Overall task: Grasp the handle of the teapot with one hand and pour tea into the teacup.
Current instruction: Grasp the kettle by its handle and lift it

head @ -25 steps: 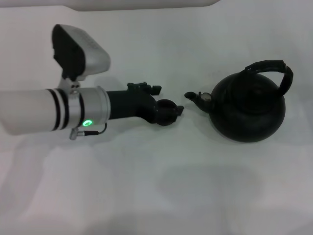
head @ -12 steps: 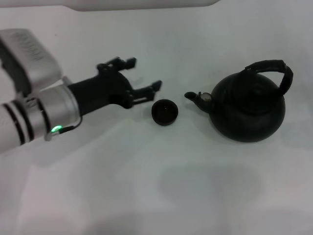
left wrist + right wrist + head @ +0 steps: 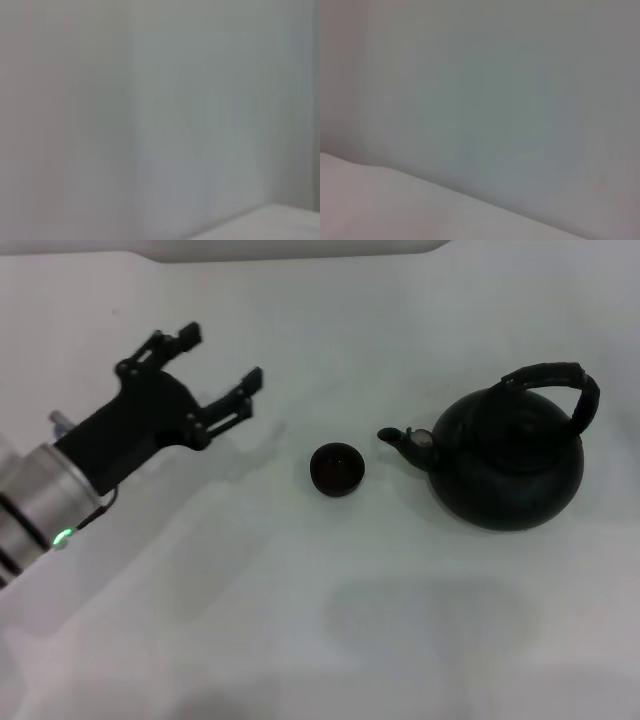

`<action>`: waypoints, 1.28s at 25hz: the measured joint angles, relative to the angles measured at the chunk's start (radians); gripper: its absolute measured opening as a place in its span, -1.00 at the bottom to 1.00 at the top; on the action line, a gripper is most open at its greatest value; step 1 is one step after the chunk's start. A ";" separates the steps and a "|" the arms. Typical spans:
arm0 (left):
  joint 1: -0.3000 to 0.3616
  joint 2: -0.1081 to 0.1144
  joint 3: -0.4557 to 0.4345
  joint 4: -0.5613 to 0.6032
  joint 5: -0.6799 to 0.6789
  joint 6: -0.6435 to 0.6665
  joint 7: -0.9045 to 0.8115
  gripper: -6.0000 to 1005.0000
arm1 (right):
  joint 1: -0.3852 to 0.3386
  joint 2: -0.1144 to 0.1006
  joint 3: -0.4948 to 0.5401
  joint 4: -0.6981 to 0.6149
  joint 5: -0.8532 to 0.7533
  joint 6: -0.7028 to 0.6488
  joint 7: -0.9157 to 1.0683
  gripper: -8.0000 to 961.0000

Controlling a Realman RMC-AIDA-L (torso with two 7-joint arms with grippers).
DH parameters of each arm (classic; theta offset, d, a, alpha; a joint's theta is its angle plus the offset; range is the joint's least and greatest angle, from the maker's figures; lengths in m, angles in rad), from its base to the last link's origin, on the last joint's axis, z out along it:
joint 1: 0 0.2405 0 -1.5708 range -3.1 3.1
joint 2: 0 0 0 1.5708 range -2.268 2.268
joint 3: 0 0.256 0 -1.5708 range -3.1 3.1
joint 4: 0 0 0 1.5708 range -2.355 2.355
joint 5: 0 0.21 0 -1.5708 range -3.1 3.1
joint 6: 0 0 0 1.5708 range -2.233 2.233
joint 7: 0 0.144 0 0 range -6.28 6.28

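The matte-black teapot [image 3: 508,465] stands upright at the right of the white table, its short spout pointing left. Its thick black arched handle [image 3: 560,380] curves over the top. The tiny black teacup [image 3: 337,469] stands upright just left of the spout, apart from it. My left gripper [image 3: 218,365] is open and empty, raised at the left, well away from the cup. The right gripper is out of view. Both wrist views show only a blank pale surface.
The white table [image 3: 330,620] spreads below and around the cup and teapot. A pale edge runs along the top of the head view.
My left gripper has let go of the teacup and pulled back up and to the left. The cup stays by the spout. The teapot has not moved.
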 joint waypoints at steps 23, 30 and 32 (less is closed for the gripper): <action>-0.043 -0.002 0.000 0.250 -0.235 -0.114 0.186 0.75 | -0.018 0.026 0.159 0.309 -0.748 0.436 0.646 0.64; -0.052 -0.001 0.000 0.259 -0.245 -0.108 0.187 0.75 | -0.035 0.070 0.175 0.339 -0.753 0.482 0.648 0.64; -0.054 -0.002 0.000 0.259 -0.245 -0.108 0.187 0.75 | -0.035 0.076 0.175 0.351 -0.749 0.493 0.650 0.64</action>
